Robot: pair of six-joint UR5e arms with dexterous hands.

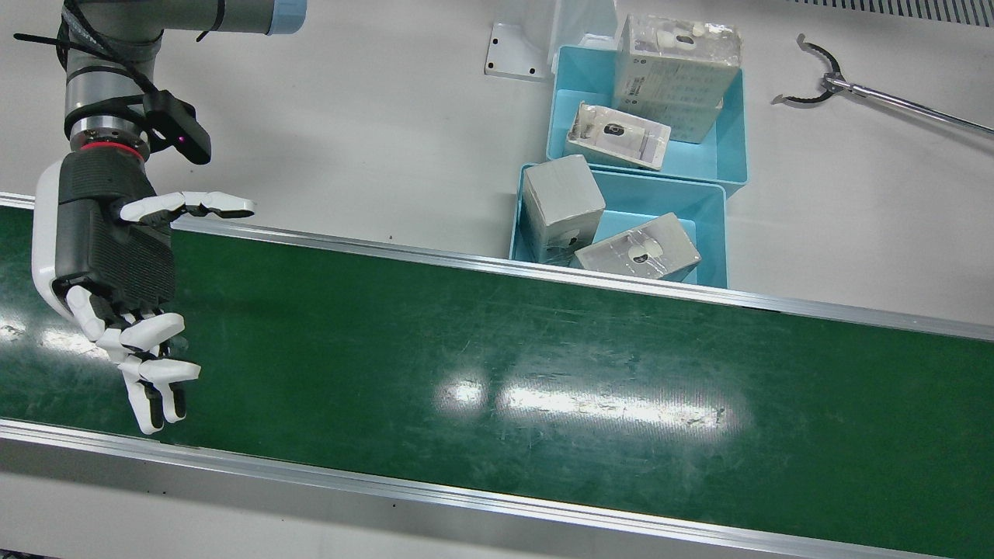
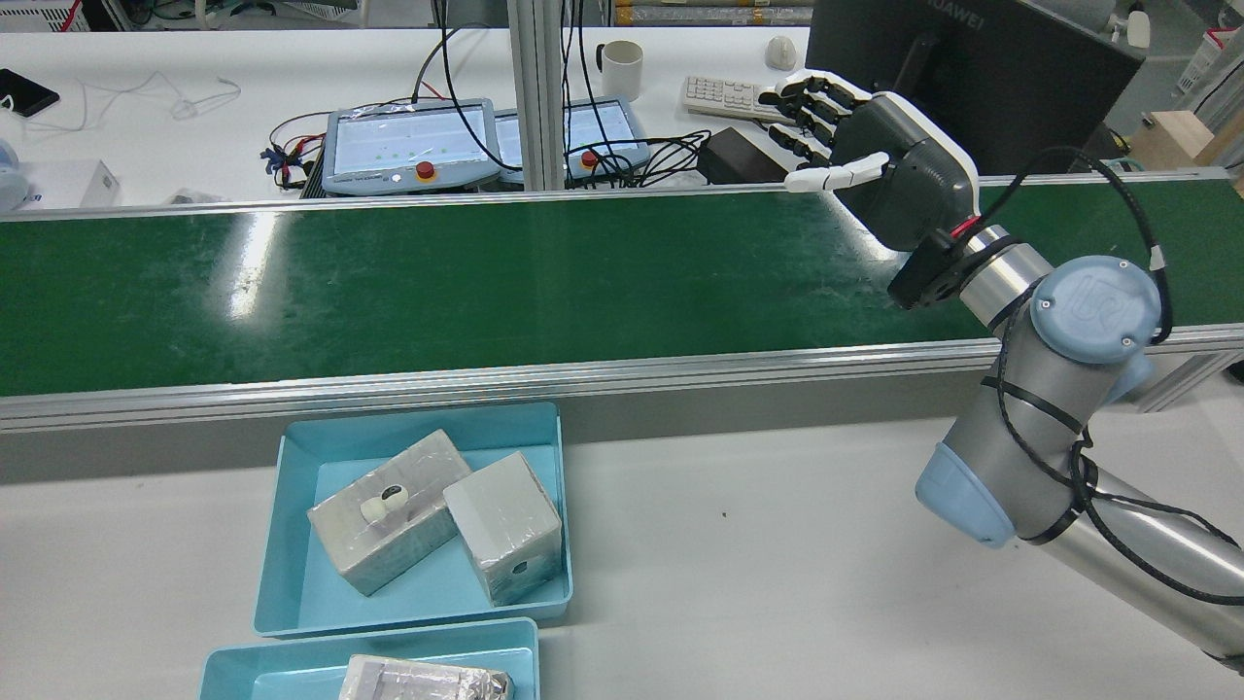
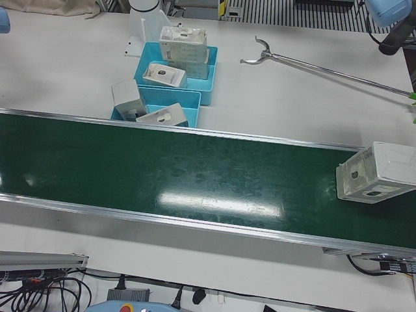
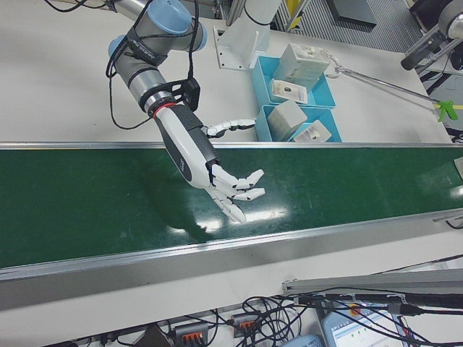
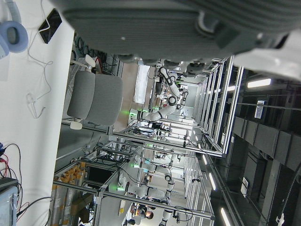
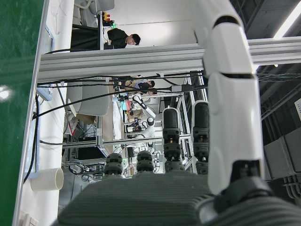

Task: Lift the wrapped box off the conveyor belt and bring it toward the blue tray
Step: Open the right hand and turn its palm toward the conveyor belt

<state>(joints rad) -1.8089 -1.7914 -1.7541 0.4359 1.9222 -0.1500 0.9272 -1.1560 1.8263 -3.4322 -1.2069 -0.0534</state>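
Observation:
One wrapped box (image 3: 377,172) lies on the green conveyor belt (image 3: 162,162) at its right end in the left-front view; no other view shows it. My right hand (image 1: 116,295) hovers open over the opposite end of the belt (image 1: 505,365), palm turned sideways, fingers spread and holding nothing. It shows too in the rear view (image 2: 875,165) and the right-front view (image 4: 210,173). The blue tray (image 1: 703,210) beside the belt holds two wrapped boxes. Of my left hand only the grey palm (image 5: 178,23) shows, with nothing in it.
A second blue tray (image 1: 575,85) behind the first holds more wrapped boxes. A long metal grabber tool (image 1: 823,78) lies on the white table. Beyond the belt stand teach pendants (image 2: 408,146), a mug (image 2: 622,68) and a monitor (image 2: 972,49).

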